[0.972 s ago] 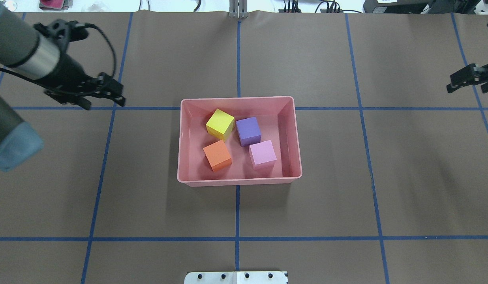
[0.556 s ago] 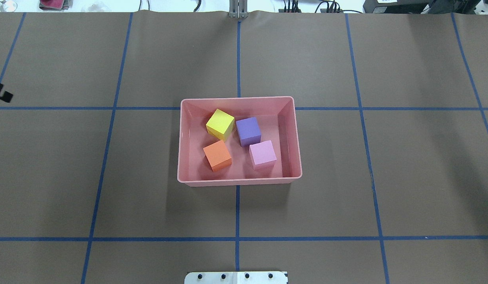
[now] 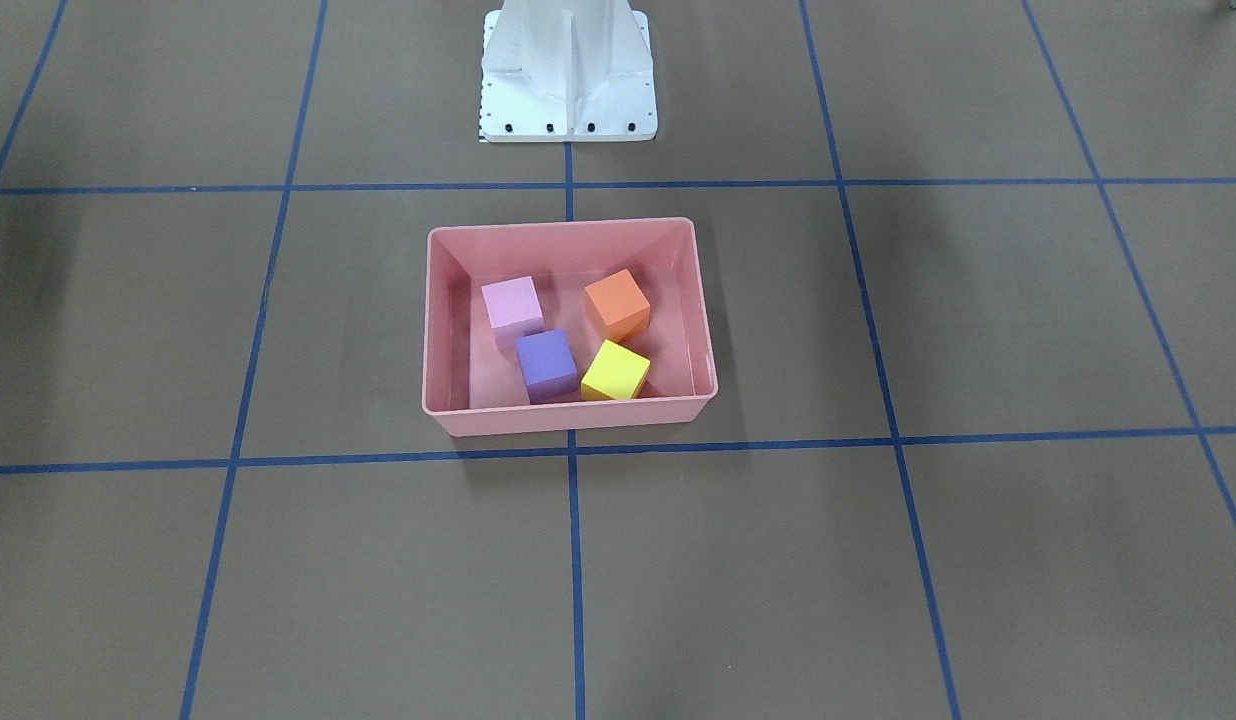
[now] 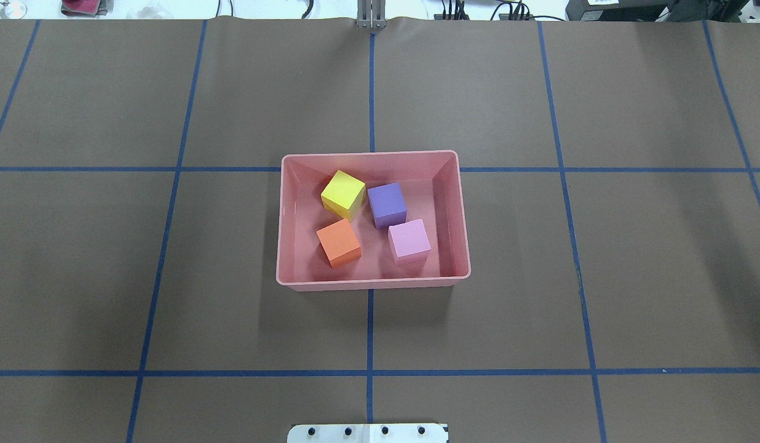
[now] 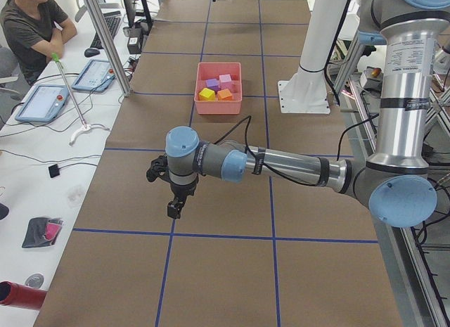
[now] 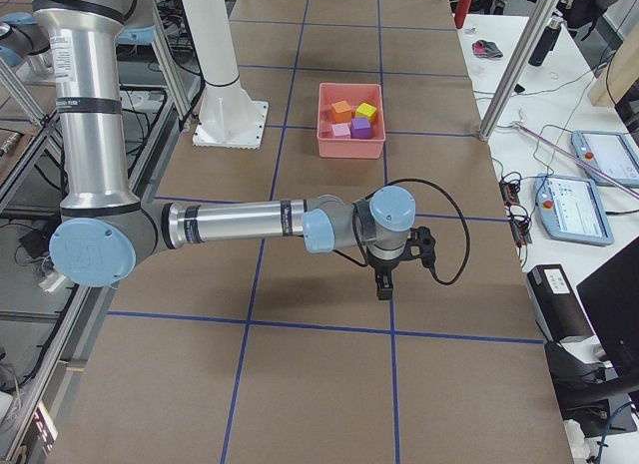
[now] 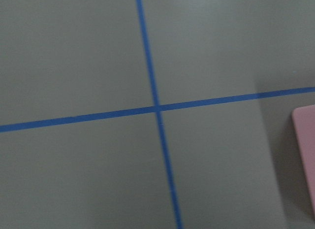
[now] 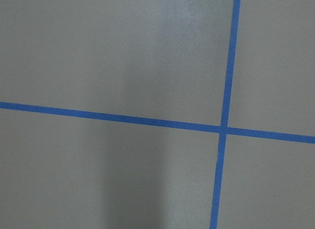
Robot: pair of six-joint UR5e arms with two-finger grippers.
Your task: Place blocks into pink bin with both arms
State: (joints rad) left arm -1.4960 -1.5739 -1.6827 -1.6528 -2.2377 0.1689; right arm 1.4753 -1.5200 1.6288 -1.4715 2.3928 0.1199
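The pink bin (image 4: 454, 215) sits at the table's middle and holds all four blocks: yellow (image 4: 342, 193), purple (image 4: 387, 205), orange (image 4: 338, 242) and light pink (image 4: 409, 240). They also show in the front-facing view: yellow (image 3: 615, 372), purple (image 3: 546, 364), orange (image 3: 616, 303), light pink (image 3: 511, 304), in the bin (image 3: 703, 330). Both arms are outside the overhead and front-facing views. The left gripper (image 5: 175, 206) hangs over the table far from the bin; I cannot tell its state. The right gripper (image 6: 383, 284) hangs far from the bin (image 6: 329, 135); I cannot tell its state.
The white pedestal (image 3: 566, 75) stands behind the bin on the robot's side. A corner of the bin (image 7: 306, 155) shows at the left wrist view's right edge. An operator (image 5: 31, 31) sits at a side desk with tablets (image 5: 43, 102).
Both arms have pulled back out of the overhead view, the left to the left side, the right to the right side. The blocks and bin have not moved.
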